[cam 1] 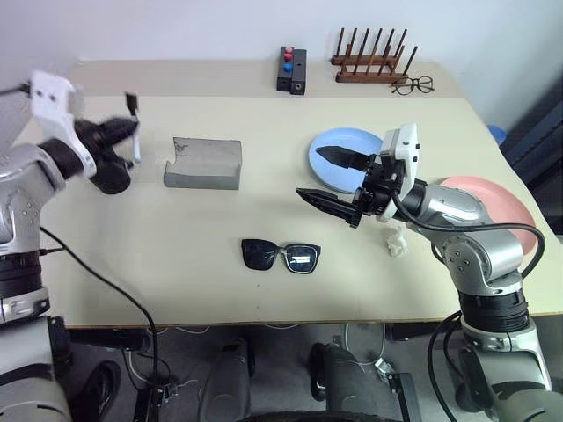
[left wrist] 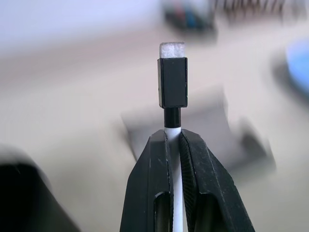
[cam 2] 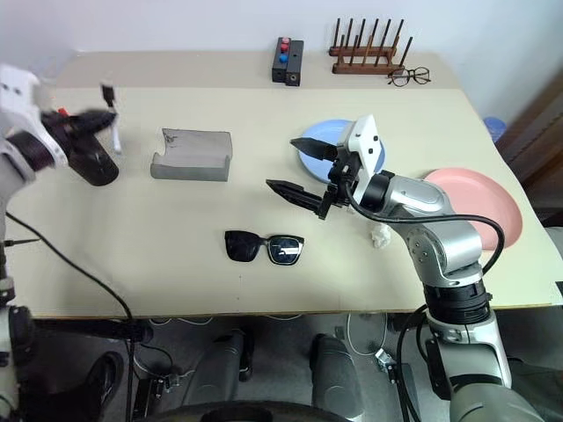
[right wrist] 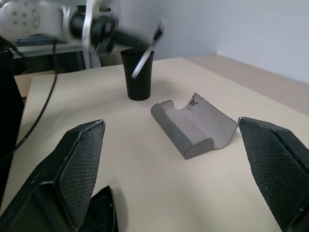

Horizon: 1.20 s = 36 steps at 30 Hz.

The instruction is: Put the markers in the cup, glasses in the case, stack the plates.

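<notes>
Left pincer (left wrist: 175,145) clamped on white marker (left wrist: 173,92), raised above dark cup (right wrist: 138,73), both blurred. Right pincer (cam 1: 332,180) spread wide over counter (cam 1: 202,255), hiding part of blue plate (cam 1: 339,145). Sunglasses (cam 1: 281,255) beside open grey case (cam 1: 204,163).

**Pale table against a white wall**

A broad beige table (cam 1: 220,255) filled the room's middle, its back edge close to a plain white wall (cam 1: 176,26). Light fell evenly, with soft shadows. Below the front edge lay a grey floor (cam 1: 281,352) crossed by black cables (cam 1: 114,294). Past the table's far right corner stood something dark blue (cam 1: 537,141), too cropped to identify.
</notes>
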Each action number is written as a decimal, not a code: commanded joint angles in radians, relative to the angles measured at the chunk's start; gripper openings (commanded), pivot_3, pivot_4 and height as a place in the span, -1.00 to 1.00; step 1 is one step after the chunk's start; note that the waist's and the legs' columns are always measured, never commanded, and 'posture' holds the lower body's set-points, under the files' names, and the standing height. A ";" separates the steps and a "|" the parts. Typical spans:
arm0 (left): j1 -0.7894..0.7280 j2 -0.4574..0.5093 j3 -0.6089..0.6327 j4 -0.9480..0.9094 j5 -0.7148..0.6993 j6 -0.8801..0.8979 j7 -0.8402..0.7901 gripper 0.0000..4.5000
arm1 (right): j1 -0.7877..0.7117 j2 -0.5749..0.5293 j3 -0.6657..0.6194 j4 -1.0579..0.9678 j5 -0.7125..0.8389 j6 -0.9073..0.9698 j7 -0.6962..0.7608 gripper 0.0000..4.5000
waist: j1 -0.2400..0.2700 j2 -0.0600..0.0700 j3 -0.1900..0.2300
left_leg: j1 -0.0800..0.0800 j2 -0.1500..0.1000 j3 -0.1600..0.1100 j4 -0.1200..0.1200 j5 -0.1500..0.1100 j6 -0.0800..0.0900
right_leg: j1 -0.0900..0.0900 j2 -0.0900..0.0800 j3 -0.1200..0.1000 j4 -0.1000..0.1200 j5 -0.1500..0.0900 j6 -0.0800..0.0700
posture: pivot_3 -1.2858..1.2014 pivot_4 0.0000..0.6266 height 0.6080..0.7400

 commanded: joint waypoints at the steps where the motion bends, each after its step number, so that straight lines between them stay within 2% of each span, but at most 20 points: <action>1: -0.057 -0.008 0.083 0.081 0.047 -0.222 0.050 -0.98 | -0.024 0.000 -0.010 -0.012 -0.001 -0.021 0.008 1.00 | -0.002 0.000 0.000 | 0.000 0.000 0.000 0.000 0.000 0.000 | 0.000 0.000 0.000 0.000 0.000 0.000 | 0.03 -0.52 1.00; 5: -0.069 -0.004 0.116 0.173 0.088 -0.409 0.075 -0.98 | -0.022 -0.002 -0.009 -0.013 -0.009 -0.022 0.011 1.00 | -0.001 0.000 0.000 | 0.001 0.000 0.000 0.000 0.000 0.000 | 0.000 0.000 0.000 0.002 0.000 0.001 | 0.03 -0.52 1.00; 12: -0.057 -0.003 0.177 0.298 0.138 -0.591 0.199 -0.98 | -0.017 -0.006 -0.016 -0.022 -0.006 -0.019 0.008 1.00 | 0.001 0.000 0.000 | 0.000 0.000 0.000 0.001 0.000 0.000 | 0.000 0.000 0.000 0.002 0.000 0.001 | 0.03 -0.52 1.00; 25: -0.002 -0.061 0.201 0.425 0.064 -0.585 0.160 -0.98 | -0.028 -0.005 -0.016 -0.023 -0.007 -0.017 0.002 1.00 | -0.001 -0.001 0.000 | 0.001 0.000 0.000 0.003 0.000 0.000 | 0.001 0.000 0.000 0.004 0.000 0.001 | 0.03 -0.52 1.00; 28: -0.002 -0.064 0.207 0.429 0.049 -0.583 0.167 -0.49 | -0.024 -0.006 -0.017 -0.026 -0.007 -0.016 0.001 1.00 | 0.000 -0.001 0.000 | 0.001 0.000 0.000 0.003 0.000 0.000 | 0.001 0.000 0.000 0.004 0.000 0.001 | 0.03 -0.52 1.00; 34: -0.018 -0.046 0.185 0.418 0.062 -0.584 0.147 0.86 | -0.022 -0.008 -0.023 -0.023 -0.007 -0.019 0.000 1.00 | 0.000 -0.001 0.000 | 0.001 0.000 0.000 0.003 0.000 0.000 | 0.001 0.000 0.000 0.004 0.000 0.001 | 0.03 -0.52 1.00; 35: -0.021 -0.043 0.180 0.417 0.066 -0.583 0.142 0.98 | -0.022 -0.009 -0.023 -0.021 -0.008 -0.021 0.000 1.00 | 0.000 -0.001 0.000 | 0.001 0.000 0.000 0.003 0.000 0.000 | 0.001 0.000 0.000 0.004 0.000 0.001 | 0.03 -0.52 1.00; 36: -0.026 -0.040 0.177 0.415 0.068 -0.580 0.141 0.98 | -0.022 -0.009 -0.024 -0.019 -0.010 -0.022 0.000 1.00 | 0.000 -0.001 0.000 | 0.001 0.000 0.000 0.003 0.000 0.000 | 0.001 0.000 0.000 0.004 0.000 0.001 | 0.03 -0.52 1.00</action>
